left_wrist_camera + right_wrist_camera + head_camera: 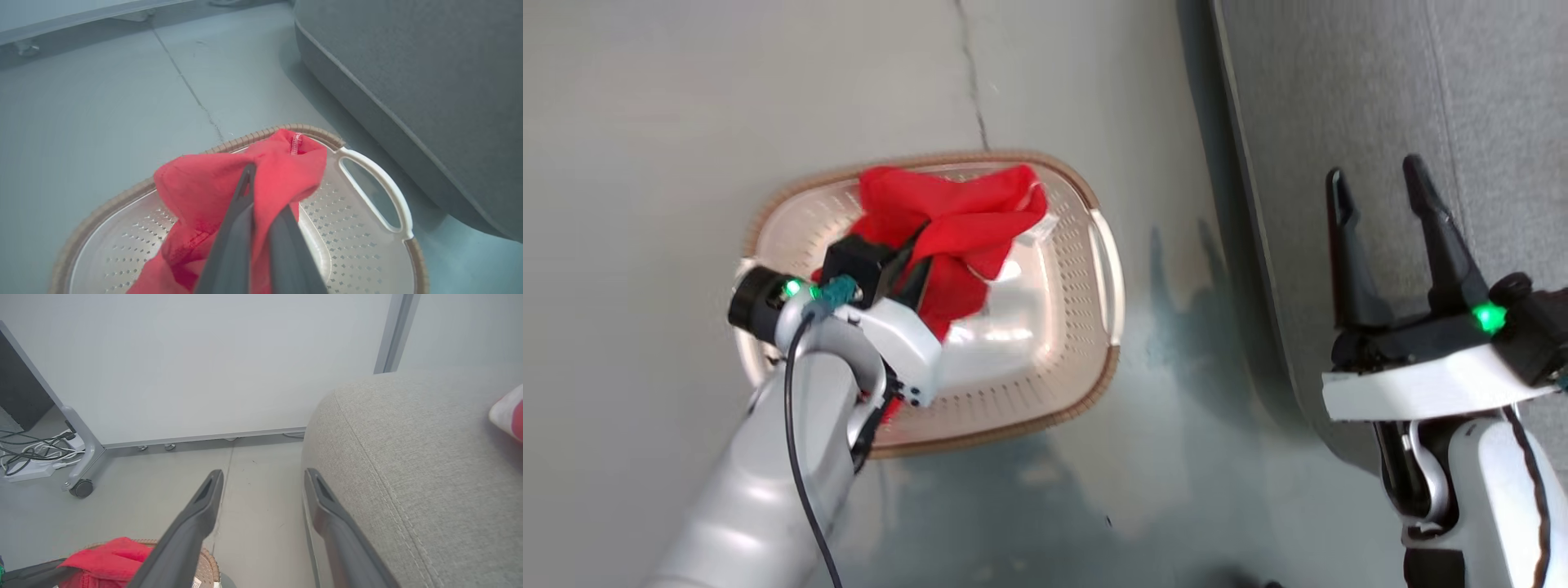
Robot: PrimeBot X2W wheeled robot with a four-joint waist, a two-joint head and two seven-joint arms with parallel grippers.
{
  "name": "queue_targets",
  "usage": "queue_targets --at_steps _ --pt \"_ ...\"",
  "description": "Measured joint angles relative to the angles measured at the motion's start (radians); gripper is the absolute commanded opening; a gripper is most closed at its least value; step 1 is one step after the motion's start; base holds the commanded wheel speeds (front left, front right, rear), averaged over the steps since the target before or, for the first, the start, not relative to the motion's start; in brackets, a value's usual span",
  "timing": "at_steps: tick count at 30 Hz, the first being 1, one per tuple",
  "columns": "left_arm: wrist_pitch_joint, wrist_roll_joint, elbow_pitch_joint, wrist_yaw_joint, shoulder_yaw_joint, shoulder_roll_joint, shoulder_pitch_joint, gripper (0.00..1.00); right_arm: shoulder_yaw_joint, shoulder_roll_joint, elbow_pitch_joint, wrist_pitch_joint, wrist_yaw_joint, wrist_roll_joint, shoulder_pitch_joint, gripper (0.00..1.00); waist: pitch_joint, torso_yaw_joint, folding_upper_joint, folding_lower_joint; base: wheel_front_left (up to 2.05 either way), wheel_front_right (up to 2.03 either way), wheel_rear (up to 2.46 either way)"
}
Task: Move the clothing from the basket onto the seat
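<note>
- Firmly, the left hand (920,249) was clenched on the clothing (956,220), its two dark fingers pressed together with red cloth pinched between them.
- From the left wrist view, the left hand (265,188) had red fabric (204,183) draped over and around its fingers, a line of pale stitching showing at the top fold.
- The gripped garment was bunched up above the basket's floor, with its lower part trailing down inside the basket (1045,359).
- The basket sat on the grey floor (686,122), just beside the front edge of the seat (1339,82) but apart from it.
- Its brown woven rim (245,141) and a white side handle faced the seat (408,81).
- The right hand (1374,175) was released, its fingers spread wide with nothing between them, hovering over the seat's edge.
- In the right wrist view, the right hand (263,473) pointed towards a pale wall (204,355), with the seat (408,457) to one side and the red clothing (106,551) and basket rim (206,563) low in the corner.
- A patch of red-and-white fabric (508,412) lay on the seat at the frame's edge.
- A wheeled stand (81,488) and loose cables (28,453) stood by the wall.
</note>
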Motion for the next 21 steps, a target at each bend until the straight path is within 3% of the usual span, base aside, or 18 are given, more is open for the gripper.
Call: queue_targets --at_steps 21 --pt "0.000 0.019 -0.587 0.011 0.227 -0.031 0.334 0.00 -0.018 0.000 0.067 0.100 0.000 -0.012 0.132 1.00 -0.402 0.152 0.0000 -0.0001 0.00 0.00 0.00"
